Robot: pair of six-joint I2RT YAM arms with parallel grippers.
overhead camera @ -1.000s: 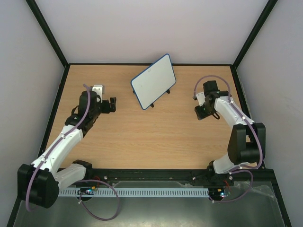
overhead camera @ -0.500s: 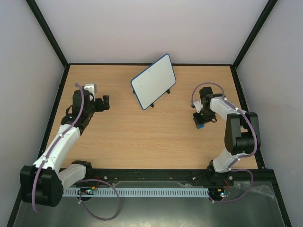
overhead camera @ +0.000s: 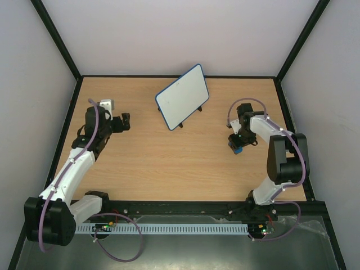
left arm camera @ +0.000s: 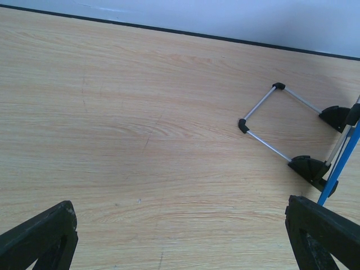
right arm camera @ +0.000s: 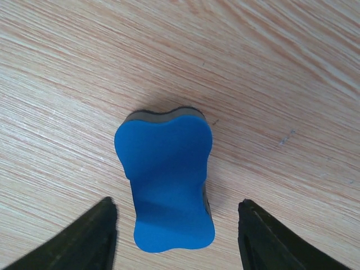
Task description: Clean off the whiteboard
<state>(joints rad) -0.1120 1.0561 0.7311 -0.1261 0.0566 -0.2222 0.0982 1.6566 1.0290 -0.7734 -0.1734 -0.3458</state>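
The whiteboard [overhead camera: 182,97], white with a thin blue frame, stands tilted on black feet at the back middle of the table. Its surface looks blank. The left wrist view shows only its blue edge [left arm camera: 343,160] and wire stand. A small blue eraser [right arm camera: 166,180] lies on the table to the right. My right gripper [right arm camera: 175,202] is open and points down over it, one finger on each side and neither touching; in the top view this gripper [overhead camera: 237,146] partly covers the eraser [overhead camera: 238,151]. My left gripper [overhead camera: 126,121] is open and empty, left of the board, over bare wood [left arm camera: 177,205].
The wooden table [overhead camera: 169,163] is ringed by a black rim and grey walls. The board's wire stand [left arm camera: 264,121] and black feet [left arm camera: 308,167] rest on the table to the right of my left gripper.
Over the last second my right gripper swung toward the near side and came down with the blue eraser and let it go on the table. My left arm drew back to the left. Hardly anything but my right gripper moved in the last half second.
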